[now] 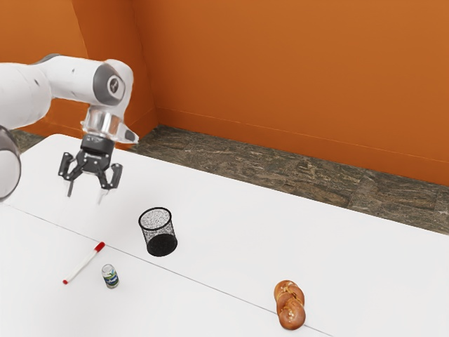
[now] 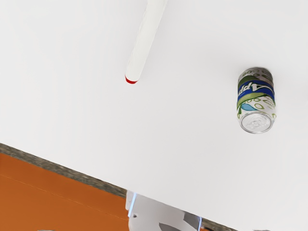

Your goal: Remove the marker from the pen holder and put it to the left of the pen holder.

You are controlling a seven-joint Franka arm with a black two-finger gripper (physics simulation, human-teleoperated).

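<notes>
Two fingers of our gripper point(image 1: 86, 191) stand wide apart above the table point(image 1: 210, 210), and we have hold of nothing. Our marker point(image 1: 84, 263) lies on the table outside the holder point(image 1: 162, 246), toward the exterior view's left, and both its red ends can be seen there. In the wrist view it is cut off by the picture's edge, so we see its narrow red end and part of the white barrel. Near it is the can point(image 1: 110, 276), upright; its label curves out of sight, and all we can read is "App". Through the holder's dark mesh, its inside is hard to make out. The bread point(image 1: 290, 305) lies well apart, toward the exterior view's right. Our arm point(image 1: 74, 77) is cut off at the exterior view's left edge. A white piece point(image 2: 163, 214) beyond the table's edge is cropped in the wrist view; we cannot tell what it is.
</notes>
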